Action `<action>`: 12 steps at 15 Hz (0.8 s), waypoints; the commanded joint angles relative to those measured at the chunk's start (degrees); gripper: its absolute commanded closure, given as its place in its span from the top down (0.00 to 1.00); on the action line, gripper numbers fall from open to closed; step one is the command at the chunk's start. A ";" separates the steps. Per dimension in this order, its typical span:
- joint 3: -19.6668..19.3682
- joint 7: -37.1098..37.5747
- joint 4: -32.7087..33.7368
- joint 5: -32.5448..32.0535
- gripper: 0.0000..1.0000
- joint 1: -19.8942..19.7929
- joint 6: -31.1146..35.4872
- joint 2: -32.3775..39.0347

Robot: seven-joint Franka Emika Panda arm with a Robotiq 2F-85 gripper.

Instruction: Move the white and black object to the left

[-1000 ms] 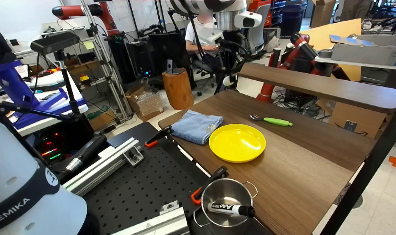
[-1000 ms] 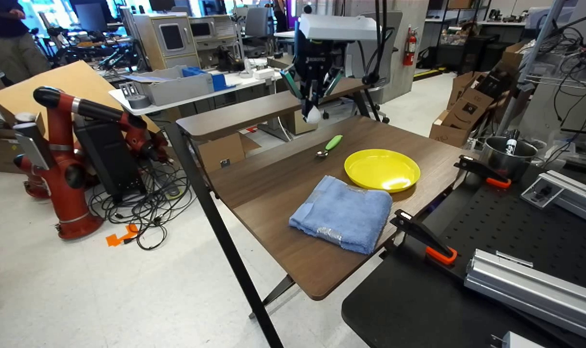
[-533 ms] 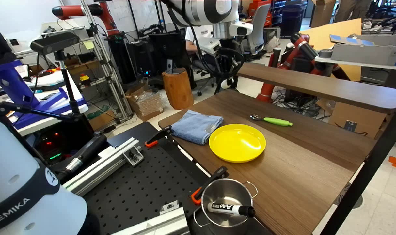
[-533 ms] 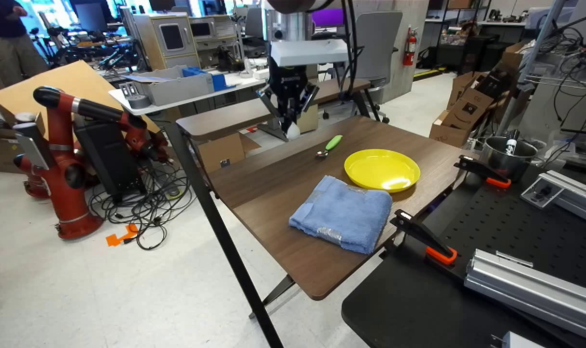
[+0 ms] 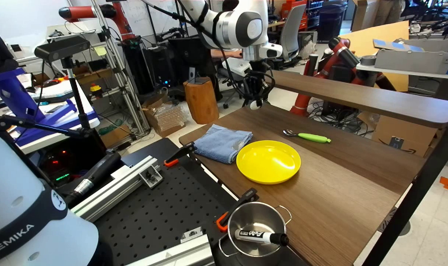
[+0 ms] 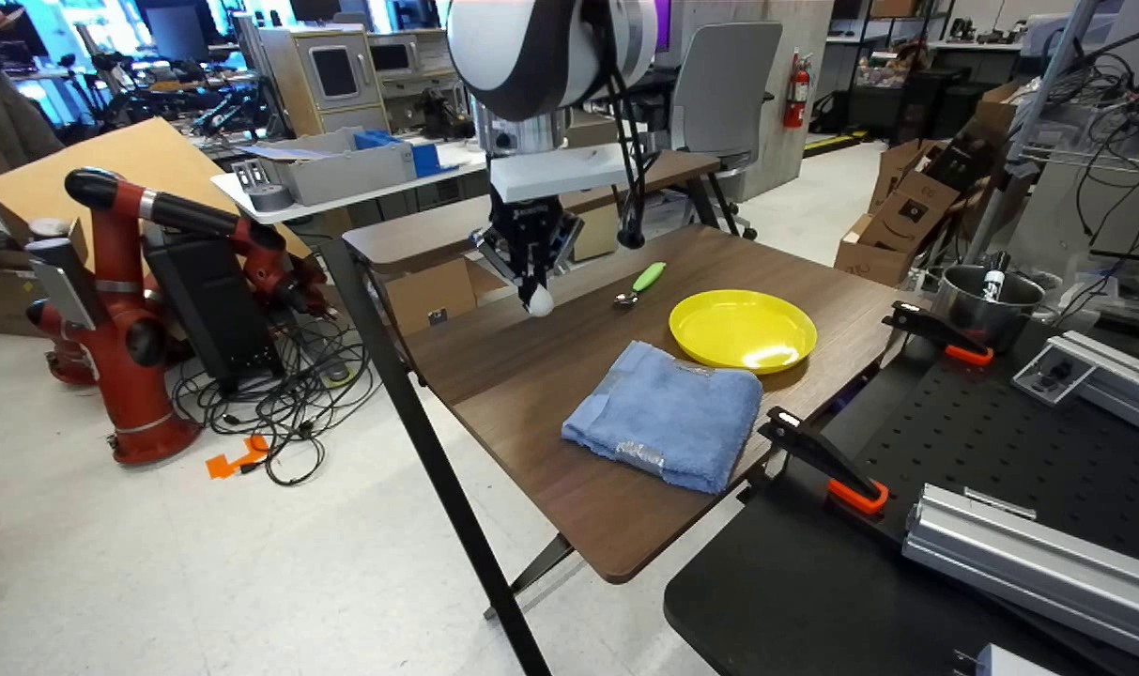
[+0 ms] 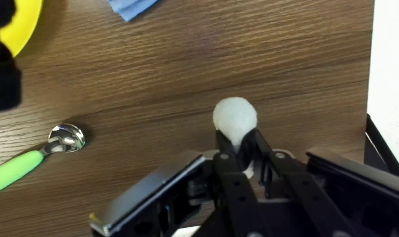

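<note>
Above the table (image 6: 522,404) the gripper (image 7: 237,141) holds the white ball (image 7: 235,117) lower now

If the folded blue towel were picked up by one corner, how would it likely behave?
The blue towel would probably sag, being folded cloth, though its shiny patches, possibly tape, might hold some layers together. Its fuzzy surface suggests little slip. Lying flat on the table, it seems unlikely to roll or tip.

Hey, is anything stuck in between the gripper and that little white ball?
Nothing visible stands in between: the wrist view shows the gripper closed directly on the white ball. The green-handled spoon lies apart, at that view's left.
</note>
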 commanded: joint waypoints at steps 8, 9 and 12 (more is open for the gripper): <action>-3.56 3.74 13.42 -3.40 0.44 3.45 -4.58 10.82; -3.53 3.65 14.02 -3.36 0.51 3.43 -5.31 11.15; -3.31 3.29 15.26 -3.21 0.72 3.28 -7.17 11.48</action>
